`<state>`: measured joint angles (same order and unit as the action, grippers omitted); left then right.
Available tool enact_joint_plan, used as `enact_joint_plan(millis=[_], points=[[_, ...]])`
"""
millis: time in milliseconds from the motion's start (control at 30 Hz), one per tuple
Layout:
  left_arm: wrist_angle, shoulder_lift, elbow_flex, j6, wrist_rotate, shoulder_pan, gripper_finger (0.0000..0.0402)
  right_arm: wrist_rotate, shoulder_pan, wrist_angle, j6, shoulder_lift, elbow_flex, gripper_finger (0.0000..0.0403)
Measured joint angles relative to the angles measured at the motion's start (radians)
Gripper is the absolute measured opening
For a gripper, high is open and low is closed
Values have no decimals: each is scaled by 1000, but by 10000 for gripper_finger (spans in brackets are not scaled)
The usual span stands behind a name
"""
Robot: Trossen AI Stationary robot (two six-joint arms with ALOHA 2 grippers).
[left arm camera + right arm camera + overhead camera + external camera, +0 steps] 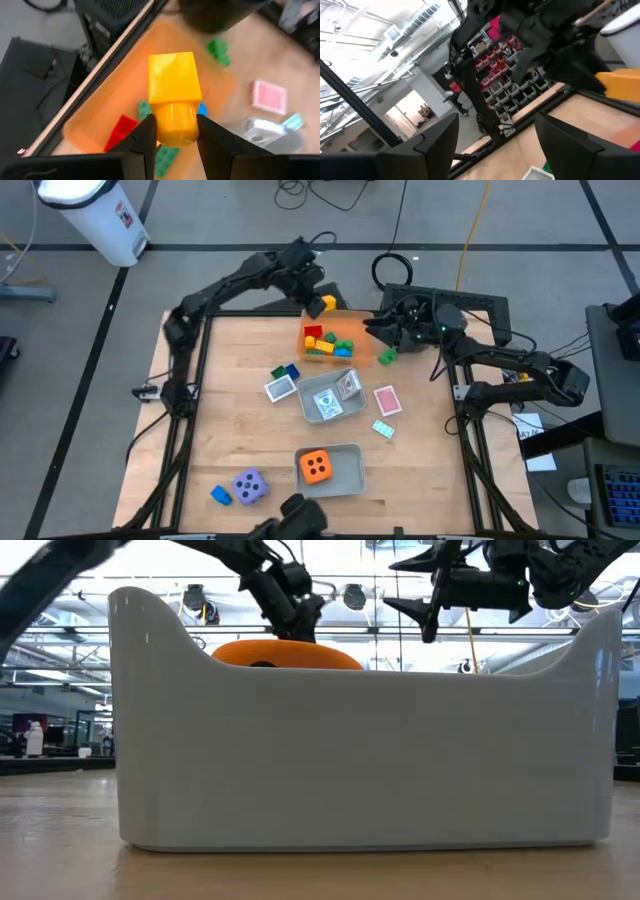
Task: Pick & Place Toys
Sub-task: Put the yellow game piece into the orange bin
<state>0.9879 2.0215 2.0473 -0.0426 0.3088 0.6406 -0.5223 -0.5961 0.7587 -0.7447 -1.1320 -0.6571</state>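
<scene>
Where trays sit, two dice [317, 466].

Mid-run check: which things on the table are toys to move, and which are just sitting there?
Toys: yellow brick in the left gripper, green brick, orange die, purple die, pink card.

Not toys: orange tray, grey tray.

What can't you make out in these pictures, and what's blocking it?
- Low view: the grey tray fills the picture, hiding most of the orange die and every other toy.
- High view: card faces too small to read.
- Right wrist view: it looks past the table, so the toys are mostly out of view.
</scene>
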Motion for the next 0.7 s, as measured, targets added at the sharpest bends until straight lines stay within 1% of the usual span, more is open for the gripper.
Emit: enact_joint_plan(millis=[167, 300, 500, 700], points=[[158, 155, 200, 73, 0, 4, 112, -2, -1, -68, 13, 0, 0, 254], [245, 242, 294, 106, -10, 2, 112, -3, -12, -167, 49, 0, 0, 254], [304, 300, 305, 112, -91, -7, 112, -2, -25, -296, 112, 0, 0, 254], [369, 351, 305, 95, -172, -14, 112, 0, -25, -307, 131, 0, 1, 254]])
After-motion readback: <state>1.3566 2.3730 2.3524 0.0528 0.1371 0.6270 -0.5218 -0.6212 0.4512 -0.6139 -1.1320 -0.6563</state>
